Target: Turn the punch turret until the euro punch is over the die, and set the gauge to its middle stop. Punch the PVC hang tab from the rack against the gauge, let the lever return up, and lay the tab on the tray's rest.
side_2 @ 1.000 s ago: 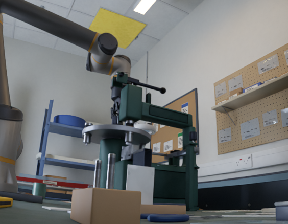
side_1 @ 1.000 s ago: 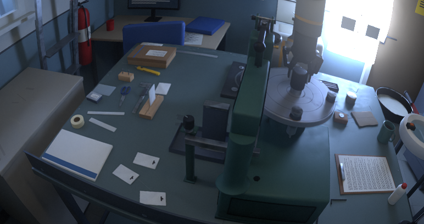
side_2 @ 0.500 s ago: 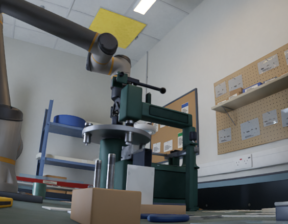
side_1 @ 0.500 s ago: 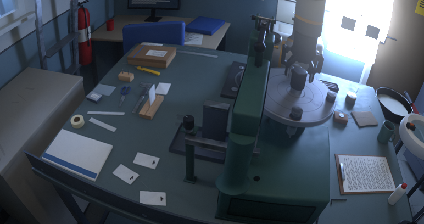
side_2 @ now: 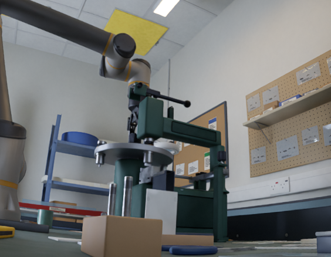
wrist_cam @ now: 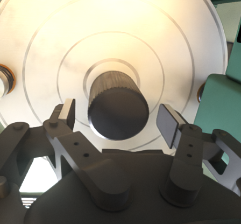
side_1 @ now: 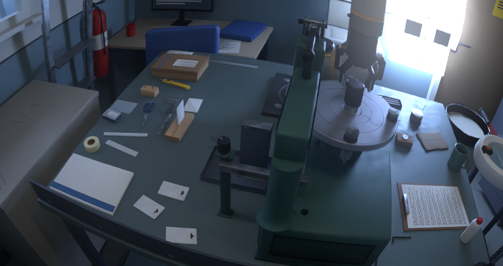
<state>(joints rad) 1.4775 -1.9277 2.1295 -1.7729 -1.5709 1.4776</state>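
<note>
My gripper hangs just above the dark knurled knob at the centre of the round grey punch turret; it is open and holds nothing, its fingers standing clear on either side of the knob. The turret sits on the green punch press, whose lever points up and outward. A white PVC hang tab stands upright in the wooden rack on the left of the table. The gauge with its black knob is in front of the press, by the dark tray.
A white pad with a blue stripe lies at the near left corner, with loose white cards beside it. A cardboard box, scissors and tape roll lie on the left. A clipboard and green mug are on the right.
</note>
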